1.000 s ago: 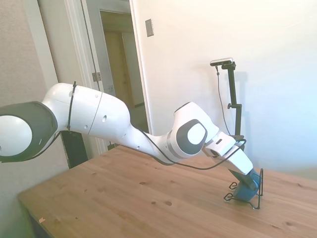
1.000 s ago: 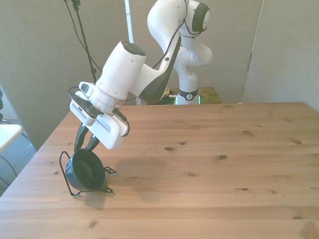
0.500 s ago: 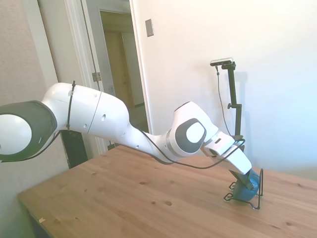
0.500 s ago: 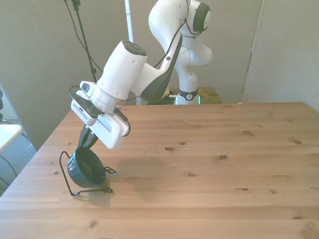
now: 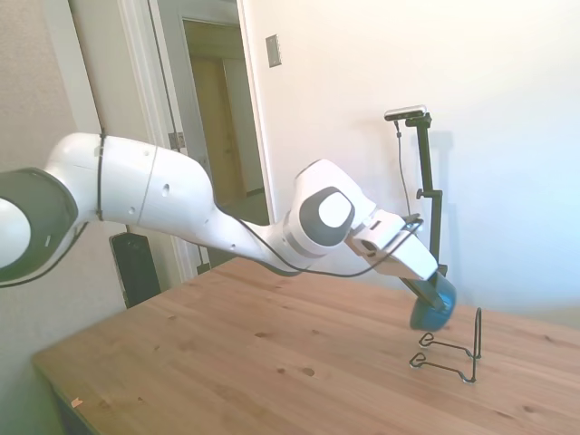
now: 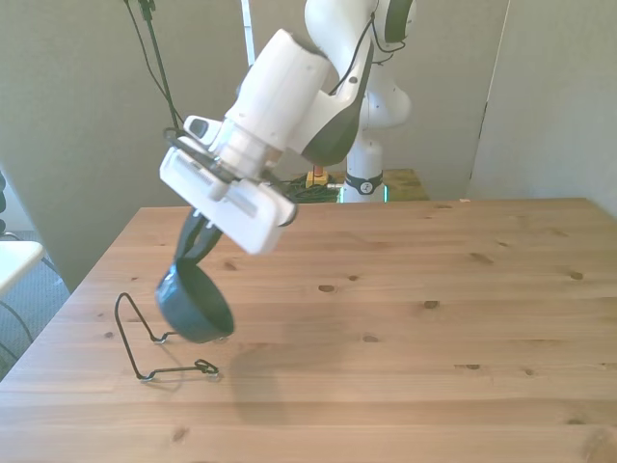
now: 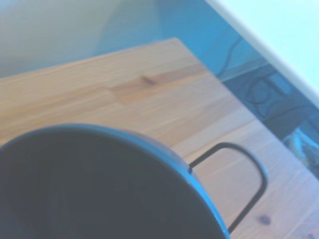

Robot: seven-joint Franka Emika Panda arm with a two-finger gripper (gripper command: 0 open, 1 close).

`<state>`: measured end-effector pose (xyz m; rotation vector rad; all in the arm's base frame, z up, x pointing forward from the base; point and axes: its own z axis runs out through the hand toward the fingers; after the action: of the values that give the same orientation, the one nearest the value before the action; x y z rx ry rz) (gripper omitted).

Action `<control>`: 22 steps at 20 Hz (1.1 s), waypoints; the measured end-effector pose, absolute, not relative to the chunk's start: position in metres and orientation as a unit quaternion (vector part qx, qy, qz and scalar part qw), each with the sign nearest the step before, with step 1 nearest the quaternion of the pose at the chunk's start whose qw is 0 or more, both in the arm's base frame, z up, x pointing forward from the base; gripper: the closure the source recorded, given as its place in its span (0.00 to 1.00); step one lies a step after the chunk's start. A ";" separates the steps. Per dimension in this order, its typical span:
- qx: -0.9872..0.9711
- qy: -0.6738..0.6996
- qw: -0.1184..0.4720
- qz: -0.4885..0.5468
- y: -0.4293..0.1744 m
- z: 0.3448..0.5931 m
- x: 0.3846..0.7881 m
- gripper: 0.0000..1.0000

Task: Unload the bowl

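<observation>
While aloft | bowl point(image 6: 196, 304) pinched by rim in gripper point(image 6: 193, 253), clear of wire stand point(image 6: 145, 340) | unset on tabletop point(image 6: 405, 318).

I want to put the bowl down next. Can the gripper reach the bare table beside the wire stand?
Probably yes. The gripper holds the bowl in the air, clear of the stand, and the table beside the stand looks bare.

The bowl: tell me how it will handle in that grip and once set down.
The bowl looks glossy, so it may slip in the gripper, which pinches only its rim while it hangs tilted. It seems rigid, perhaps ceramic, so likely breakable if dropped on the table. Set on edge, its round form could roll.
</observation>
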<state>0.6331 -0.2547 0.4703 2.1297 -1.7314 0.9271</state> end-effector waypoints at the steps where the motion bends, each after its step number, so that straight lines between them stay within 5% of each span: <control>1: 0.742 -0.583 0.109 0.312 -0.238 0.474 0.626 1.00; 11: 0.836 -0.527 -0.053 0.141 -0.217 0.468 0.549 1.00; 16: 0.851 -0.512 -0.117 0.012 -0.235 0.451 0.563 1.00; 22: 0.848 -0.515 -0.109 -0.059 -0.252 0.402 0.615 1.00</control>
<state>0.6147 -0.2520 0.4022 2.8657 -1.7420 -0.1993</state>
